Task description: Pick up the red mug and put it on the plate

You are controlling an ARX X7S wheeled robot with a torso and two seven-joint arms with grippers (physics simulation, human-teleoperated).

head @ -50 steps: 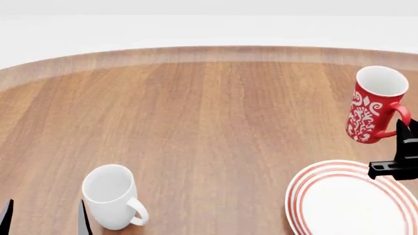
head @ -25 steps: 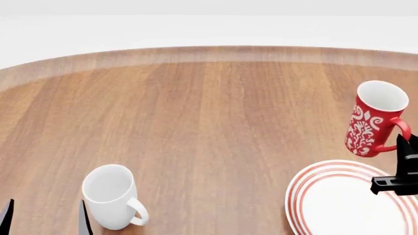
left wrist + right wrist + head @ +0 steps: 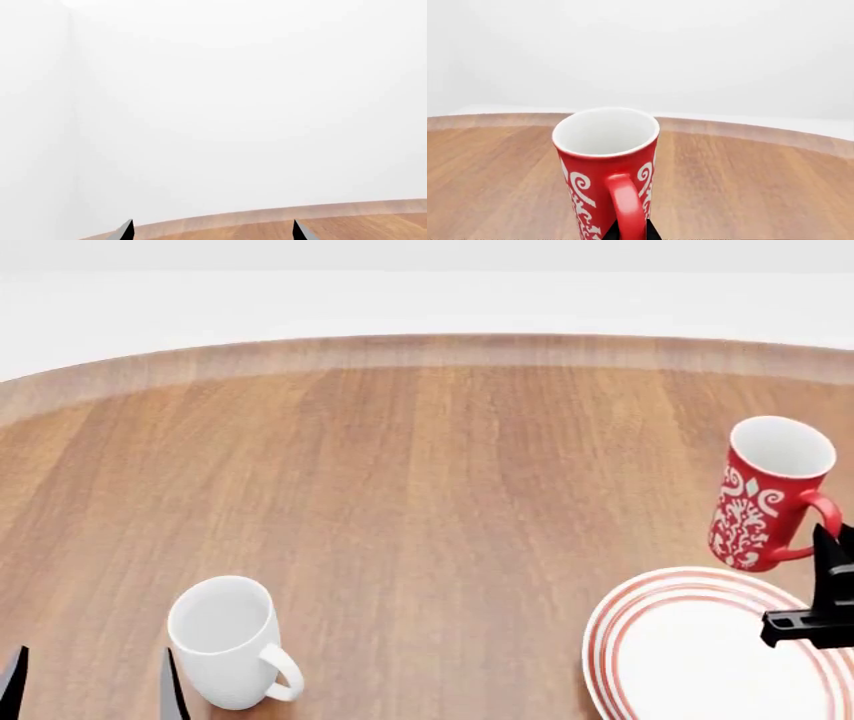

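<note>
Head view: round wooden worktop (image 3: 441, 490) with a pale rim, white floor or wall beyond. Red mug (image 3: 767, 494) at far right, white swirl pattern, white inside, tilted a bit, its base just over the far rim of the plate (image 3: 667, 650); cannot tell if the base touches. Plate is white with red rings, cut off by the frame's lower right corner. Right gripper (image 3: 830, 555) is dark, mostly out of frame, pinched on the mug's red handle. Plain white mug (image 3: 230, 640) stands upright at lower left, handle toward the right, well apart from the plate. Left gripper (image 3: 91, 685): only two dark fingertips show at the bottom left edge, spread apart, nothing between them, just beside the white mug.

Left wrist view: mostly blank white background, strip of worktop (image 3: 347, 222) edge along the bottom. Two fingertips of left gripper (image 3: 212, 231) poke in, parted, released, gripping nothing.

Right wrist view: white background, wood worktop (image 3: 747, 185) behind. Red mug (image 3: 606, 167) fills the centre, open mouth visible, handle facing the camera. Right gripper (image 3: 627, 233) barely shows, dark parts either side of the handle's lower end, clamped on it
</note>
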